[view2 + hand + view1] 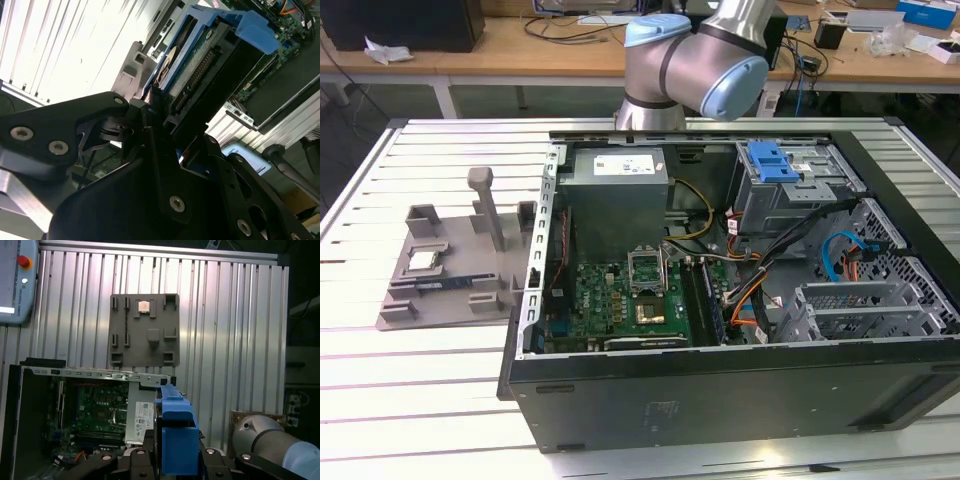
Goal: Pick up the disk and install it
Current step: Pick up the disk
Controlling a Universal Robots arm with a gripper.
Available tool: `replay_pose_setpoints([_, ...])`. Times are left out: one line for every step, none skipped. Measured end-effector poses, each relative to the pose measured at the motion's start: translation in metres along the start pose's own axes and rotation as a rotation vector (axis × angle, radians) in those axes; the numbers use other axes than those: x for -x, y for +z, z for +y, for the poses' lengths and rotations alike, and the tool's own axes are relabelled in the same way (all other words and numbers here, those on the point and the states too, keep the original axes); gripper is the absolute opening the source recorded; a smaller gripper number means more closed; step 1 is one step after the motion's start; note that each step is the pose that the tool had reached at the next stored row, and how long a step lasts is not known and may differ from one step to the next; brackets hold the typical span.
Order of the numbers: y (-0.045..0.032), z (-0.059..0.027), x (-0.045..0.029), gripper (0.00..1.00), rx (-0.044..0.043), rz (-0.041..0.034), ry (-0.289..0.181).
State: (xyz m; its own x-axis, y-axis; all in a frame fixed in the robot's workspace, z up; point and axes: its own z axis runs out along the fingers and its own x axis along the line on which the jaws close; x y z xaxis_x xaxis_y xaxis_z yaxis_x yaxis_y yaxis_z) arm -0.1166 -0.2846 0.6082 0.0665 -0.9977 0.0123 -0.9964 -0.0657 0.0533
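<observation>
At nine o'clock from the open computer case (720,400), toward the exterior view's left, we see a grey fixture plate (420,312) lying on the slatted metal table (420,400). It carries a small square silver chip (424,260) near its nine o'clock edge and an upright grey post (485,205) toward its twelve o'clock end.

Further right, the case lies on its side with its cover off. Inside, a grey power supply (615,195) sits at about eleven o'clock, and the green motherboard (610,300) lies just below it at about seven o'clock. At twelve o'clock, behind the case, the silver-and-blue arm (695,65) rises out of the picture. At two o'clock inside the case stands a grey metal cage (790,200) with a blue plastic latch (772,162) on top. Orange and black cables (750,300) run between it and the motherboard.

In the second wrist view we find the disk (197,60) in the gripper (182,137). The black jaws are closed on one end of its blue carrier frame, and its green circuit board and connector row face the camera. In the first wrist view the blue frame stands on edge between the jaws, up in the air and well apart from the case, the fixture plate and the table. A pale control pendant (12,285) with a red button shows just beside the table.
</observation>
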Motion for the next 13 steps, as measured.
replay_pose_setpoints([0.0016, -0.0019, -0.0001, 0.37, 0.0, 0.0002, 0.0])
replay_pose_setpoints([0.003, -0.0036, -0.0002, 0.37, -0.0001, 0.0003, 0.0])
replay_pose_setpoints([0.0045, -0.0053, -0.0003, 0.37, -0.0001, 0.0004, 0.0])
replay_pose_setpoints([0.0061, -0.0072, -0.0004, 0.37, -0.0001, 0.0007, 0.0])
replay_pose_setpoints([0.0075, -0.009, -0.0005, 0.37, 0.0, 0.0009, 0.0])
replay_pose_setpoints([0.0092, -0.011, -0.0006, 0.37, 0.0, 0.0012, 0.0])
replay_pose_setpoints([0.0107, -0.0128, -0.0007, 0.37, -0.0001, 0.0012, 0.0])
replay_pose_setpoints([0.0124, -0.015, -0.0008, 0.37, 0.0, 0.0014, 0.0])
replay_pose_setpoints([0.0137, -0.0166, -0.0009, 0.37, 0.0, 0.0015, 0.0])
replay_pose_setpoints([0.0157, -0.0195, -0.001, 0.37, 0.0001, 0.0019, 0.0])
replay_pose_setpoints([0.0176, -0.0222, -0.0012, 0.37, 0.0001, 0.0021, 0.0])
replay_pose_setpoints([0.0189, -0.024, -0.0013, 0.37, 0.0, 0.0022, 0.0])
replay_pose_setpoints([0.021, -0.0268, -0.0014, 0.37, 0.0, 0.0023, 0.0])
